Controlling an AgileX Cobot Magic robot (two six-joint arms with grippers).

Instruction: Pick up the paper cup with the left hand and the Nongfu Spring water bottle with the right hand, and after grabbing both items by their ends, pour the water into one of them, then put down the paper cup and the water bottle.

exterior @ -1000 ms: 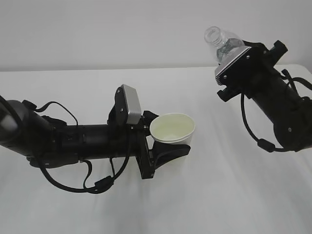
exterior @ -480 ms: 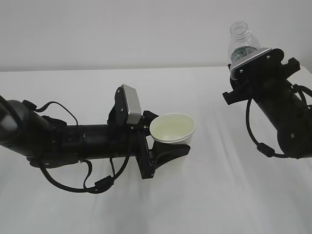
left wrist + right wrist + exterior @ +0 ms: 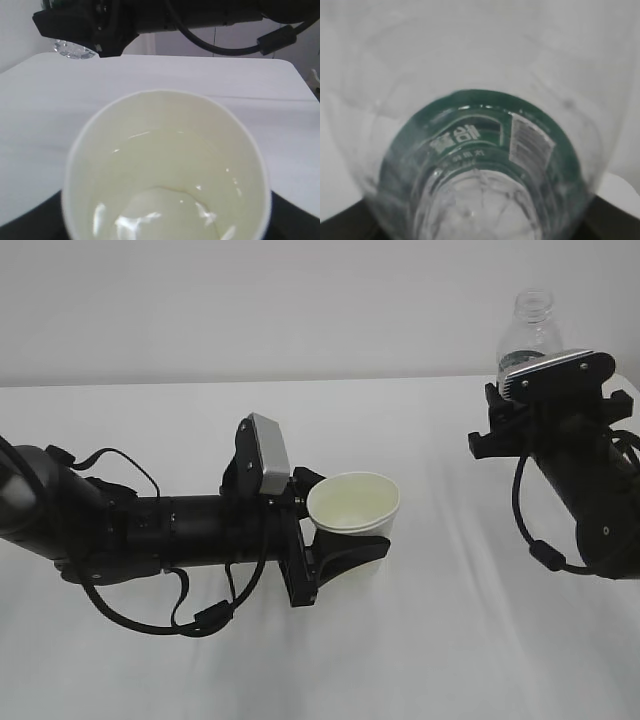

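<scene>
The left hand [image 3: 345,540] reaches in low from the left over the white table [image 3: 430,640], its black arm lying nearly level and a silver-grey plate [image 3: 268,453] standing up near its wrist. Its jaws are closed round the lower part of the cup [image 3: 354,506], with 1 black finger [image 3: 350,549] showing across the cup's lower body on the near side. The cup sits near the middle of the table, tilted a little toward the camera so that its cream inside faces up and forward. In the left wrist view the cup [image 3: 165,170] fills most of the picture, its rolled rim round and whole, with clear water [image 3: 165,210] pooled at the bottom and bright glints on its surface.

The right hand [image 3: 525,405] stands at the right of the table, well apart from the cup. It grips the bottle [image 3: 525,335] by its lower half. The bottle stands upright, its open neck at the top and clear of the silver-grey plate [image 3: 560,368] on that hand. The right wrist view looks along the bottle [image 3: 470,165] from close up: clear ribbed plastic, the green label [image 3: 485,135] in a ring with white print on it, and dark finger edges at both lower corners. Whether water remains in the bottle I cannot tell.
</scene>
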